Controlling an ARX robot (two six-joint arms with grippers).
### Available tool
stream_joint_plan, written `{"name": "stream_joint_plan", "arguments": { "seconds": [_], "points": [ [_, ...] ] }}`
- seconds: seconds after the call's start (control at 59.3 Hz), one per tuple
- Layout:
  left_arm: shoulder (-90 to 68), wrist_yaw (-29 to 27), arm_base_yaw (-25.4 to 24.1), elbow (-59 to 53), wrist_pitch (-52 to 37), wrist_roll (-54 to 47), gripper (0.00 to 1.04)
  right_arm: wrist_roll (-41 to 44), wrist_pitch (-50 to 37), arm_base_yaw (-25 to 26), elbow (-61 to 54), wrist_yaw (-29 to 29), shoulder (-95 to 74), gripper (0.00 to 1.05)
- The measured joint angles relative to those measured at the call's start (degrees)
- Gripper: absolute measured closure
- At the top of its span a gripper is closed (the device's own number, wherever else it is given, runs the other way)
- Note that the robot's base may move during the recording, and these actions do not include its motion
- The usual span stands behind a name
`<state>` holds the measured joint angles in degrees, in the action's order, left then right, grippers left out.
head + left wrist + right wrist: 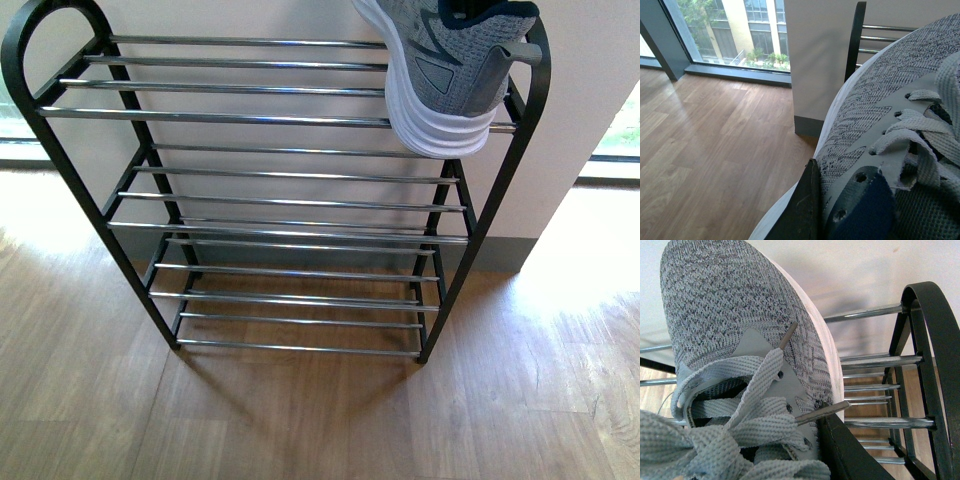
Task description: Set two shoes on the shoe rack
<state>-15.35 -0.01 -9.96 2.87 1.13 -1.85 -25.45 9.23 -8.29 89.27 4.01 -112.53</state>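
**Heel overhang at the top tier**

Wood floor [300,420], white wall [220,18], and the shoe rack [300,232] standing against it. Out of the front view, the left tool [807,210] is clamped on the left-held shoe [875,100], which hangs over floor near a rack end post [854,40]. The right tool [850,455] grips the right-held shoe [450,80] at the top tier's right end: tilted, sole on the front bar [230,118], heel overhanging. Let go there, it would likely tip forward; smooth chrome bars [250,63] offer little hold.

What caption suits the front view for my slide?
Grey sneaker at the shoe rack, top tier, right end.
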Motion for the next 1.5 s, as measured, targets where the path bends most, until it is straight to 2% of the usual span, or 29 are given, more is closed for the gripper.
{"name": "stream_joint_plan", "arguments": {
  "seconds": [1.028, 1.113, 1.163, 1.5],
  "points": [
    [0.00, 0.02, 0.00, 0.00, 0.00, 0.00, 1.03, 0.02, 0.50, -0.02, 0.33, 0.94, 0.00, 1.01],
    [0.00, 0.00, -0.02, 0.00, 0.00, 0.00, 1.03, 3.52, -9.92, 0.09, -2.54, -1.75, 0.09, 1.01],
    [0.00, 0.02, 0.00, 0.00, 0.00, 0.00, 1.03, 4.11, -11.02, 0.07, -2.56, -2.14, 0.09, 1.01],
    [0.00, 0.02, 0.00, 0.00, 0.00, 0.00, 1.03, 3.80, -3.78, 0.07, -1.44, 0.04, 0.44, 1.01]
  ]
}}
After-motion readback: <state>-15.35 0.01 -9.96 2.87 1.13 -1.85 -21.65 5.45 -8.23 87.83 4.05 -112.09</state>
